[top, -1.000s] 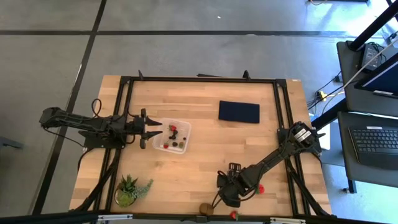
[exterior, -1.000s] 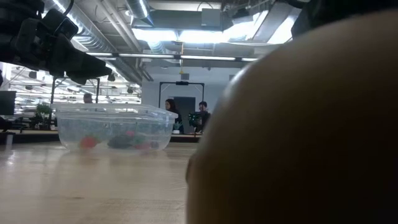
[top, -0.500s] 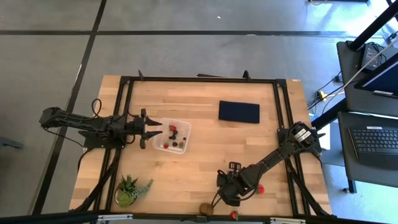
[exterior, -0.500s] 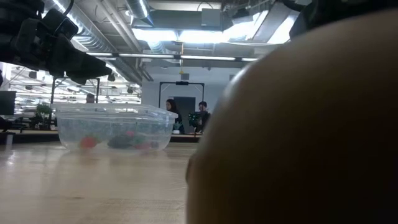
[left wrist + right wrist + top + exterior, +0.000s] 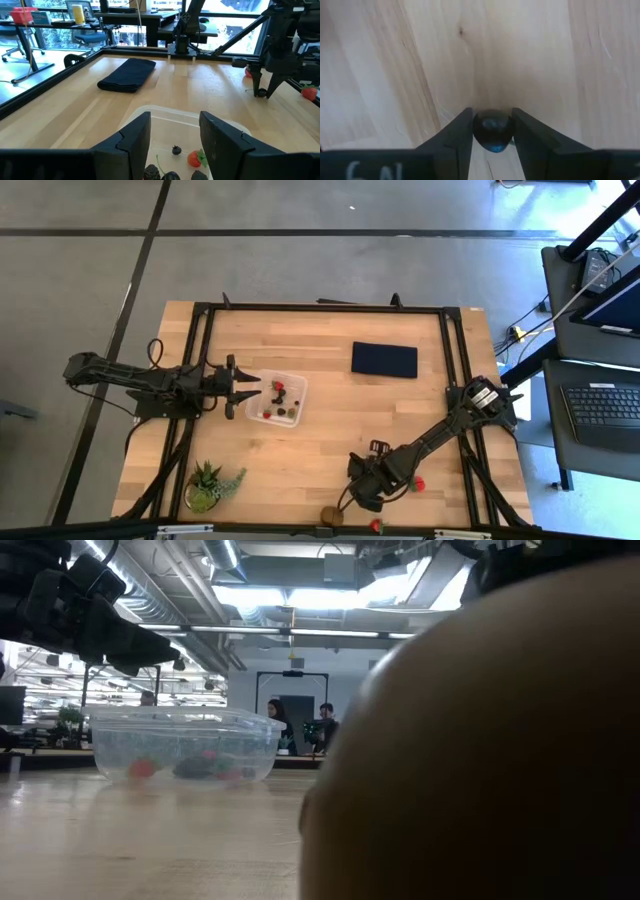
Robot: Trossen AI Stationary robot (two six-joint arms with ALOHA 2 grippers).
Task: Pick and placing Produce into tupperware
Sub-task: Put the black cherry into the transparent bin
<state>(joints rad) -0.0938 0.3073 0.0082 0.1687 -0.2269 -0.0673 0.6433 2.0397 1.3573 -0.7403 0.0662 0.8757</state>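
Note:
The clear tupperware (image 5: 276, 400) sits left of the table's middle, holding red strawberries (image 5: 279, 387) and dark berries (image 5: 284, 415); it also shows in the low view (image 5: 185, 743). My left gripper (image 5: 250, 392) hovers open over its left wall (image 5: 175, 134). My right gripper (image 5: 364, 498) is low over the near part of the table, shut on a small dark berry (image 5: 492, 131). A brown kiwi (image 5: 331, 515) lies near the table's near edge and fills the low view (image 5: 480, 760). Two strawberries (image 5: 419, 483) (image 5: 376, 525) lie on the wood close by. My right gripper pinches the dark berry (image 5: 492, 129) between its two fingers (image 5: 461, 131), coming from above and pointing down at the wood. Whether the berry rests on the table or is lifted clear cannot be told.
A flat dark blue cloth (image 5: 384, 360) lies toward the far right. A spiky green potted plant (image 5: 208, 485) stands at the near left corner. A black frame (image 5: 320, 308) runs round the table. People stand in the room beyond (image 5: 272, 718).

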